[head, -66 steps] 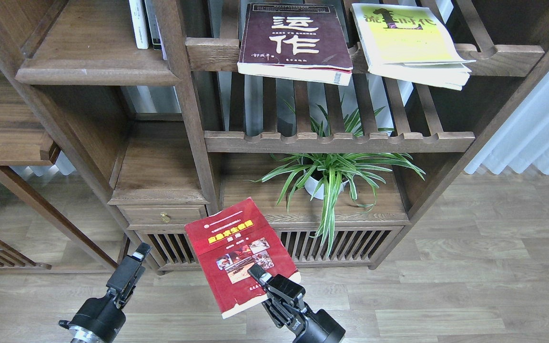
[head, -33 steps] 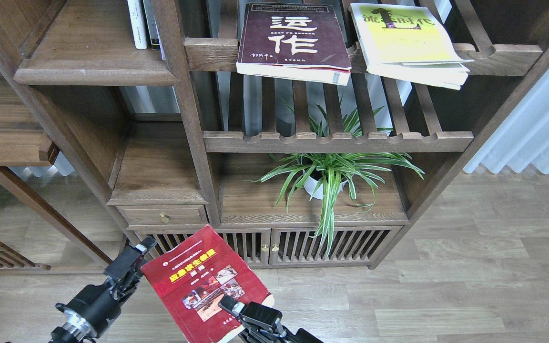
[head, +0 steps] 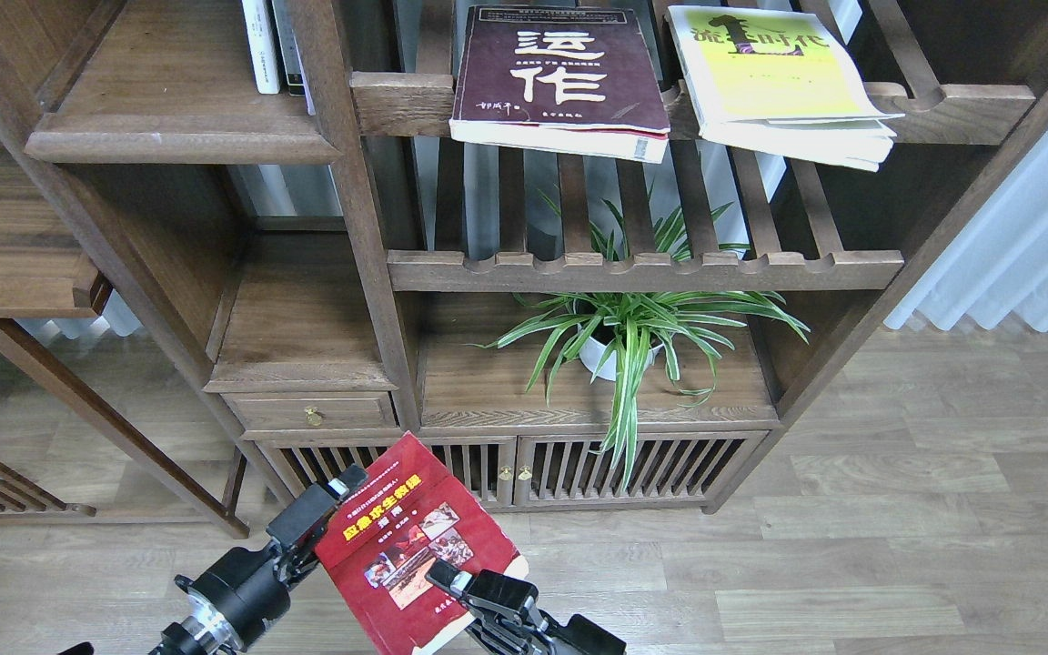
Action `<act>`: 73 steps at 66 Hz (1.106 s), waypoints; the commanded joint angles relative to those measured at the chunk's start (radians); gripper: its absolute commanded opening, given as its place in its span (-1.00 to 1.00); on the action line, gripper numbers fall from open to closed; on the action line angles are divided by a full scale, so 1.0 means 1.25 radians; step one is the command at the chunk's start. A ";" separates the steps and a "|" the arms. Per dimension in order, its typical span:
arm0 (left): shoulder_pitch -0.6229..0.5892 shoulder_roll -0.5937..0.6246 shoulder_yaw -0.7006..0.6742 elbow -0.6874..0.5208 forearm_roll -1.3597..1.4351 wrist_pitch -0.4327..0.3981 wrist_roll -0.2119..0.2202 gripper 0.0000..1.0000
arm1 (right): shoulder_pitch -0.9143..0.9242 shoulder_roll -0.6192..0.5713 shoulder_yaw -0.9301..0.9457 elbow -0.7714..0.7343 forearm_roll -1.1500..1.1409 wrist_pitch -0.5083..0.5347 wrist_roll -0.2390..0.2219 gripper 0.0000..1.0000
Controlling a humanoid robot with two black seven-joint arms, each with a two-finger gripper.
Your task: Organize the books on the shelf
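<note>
Head view: red book (head: 410, 546) is pinched by right claw (head: 451, 582).
Left claw (head: 328, 496): at book's edge, closure cannot be told.
Advice: spine should be steadied before lifting to solid shelf (head: 178, 146).

Setting: a home or study room.
Dark wooden bookcase (head: 369, 227) with slatted shelves, books (head: 560, 77) lying on them, a potted plant (head: 624, 341), a brass-knobbed drawer (head: 310, 414), wood-plank floor (head: 897, 546), pale curtain (head: 1024, 246).
</note>
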 commanded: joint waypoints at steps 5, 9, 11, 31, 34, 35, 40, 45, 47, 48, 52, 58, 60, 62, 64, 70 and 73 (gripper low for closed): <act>0.003 -0.001 0.014 0.001 -0.001 0.000 -0.001 1.00 | 0.007 0.000 -0.001 0.000 0.019 0.000 0.000 -0.90; 0.002 -0.004 0.015 0.001 -0.001 0.000 -0.005 1.00 | 0.014 0.000 -0.001 0.000 0.021 0.000 0.000 -0.90; -0.002 -0.008 0.015 0.002 0.000 0.000 -0.006 0.99 | 0.017 0.000 -0.001 -0.001 0.021 0.000 0.000 -0.90; -0.007 -0.016 0.028 0.011 -0.001 0.000 -0.012 0.49 | 0.017 0.000 -0.001 -0.007 0.019 0.000 0.000 -0.90; -0.006 -0.012 0.036 0.011 -0.003 0.000 -0.015 0.34 | 0.017 0.000 -0.001 -0.007 0.019 0.000 0.000 -0.90; -0.006 -0.012 0.039 0.011 -0.004 0.000 -0.015 0.31 | 0.017 0.000 -0.001 -0.007 0.019 0.000 0.000 -0.90; -0.006 -0.009 0.061 0.011 -0.010 0.000 -0.023 0.00 | 0.017 0.000 -0.001 -0.007 0.019 0.000 0.000 -0.90; -0.007 -0.007 0.079 0.011 -0.010 0.000 -0.036 -0.24 | 0.018 0.000 -0.001 -0.007 0.018 0.000 0.000 -0.90; -0.007 -0.005 0.083 0.011 -0.010 0.000 -0.038 -0.36 | 0.018 0.000 -0.001 -0.007 0.018 0.000 0.000 -0.90; -0.007 -0.003 0.084 0.011 -0.010 0.000 -0.038 -0.41 | 0.018 0.000 -0.001 -0.007 0.018 0.000 0.000 -0.90; -0.008 0.003 0.085 0.011 -0.010 0.000 -0.038 -0.60 | 0.018 0.000 -0.001 -0.007 0.018 0.000 0.000 -0.90; -0.016 0.004 0.084 0.011 -0.010 0.000 -0.039 -0.72 | 0.020 0.000 -0.001 -0.009 0.018 0.000 0.000 -0.90; -0.018 0.005 0.084 0.011 -0.010 0.000 -0.039 -0.76 | 0.020 0.000 -0.001 -0.011 0.018 0.000 0.000 -0.89; -0.018 0.007 0.084 0.010 -0.010 0.000 -0.041 -0.80 | 0.020 0.000 -0.001 -0.012 0.018 0.000 0.000 -0.89; -0.019 0.007 0.084 0.010 -0.010 0.000 -0.041 -0.82 | 0.021 0.000 0.001 -0.012 0.018 0.000 0.000 -0.89; -0.018 0.008 0.081 0.010 -0.010 0.000 -0.041 -0.84 | 0.021 0.000 0.002 -0.020 0.018 0.000 0.001 -0.87; -0.018 0.009 0.078 0.010 -0.010 0.000 -0.041 -0.86 | 0.021 0.000 0.003 -0.023 0.018 0.000 0.001 -0.84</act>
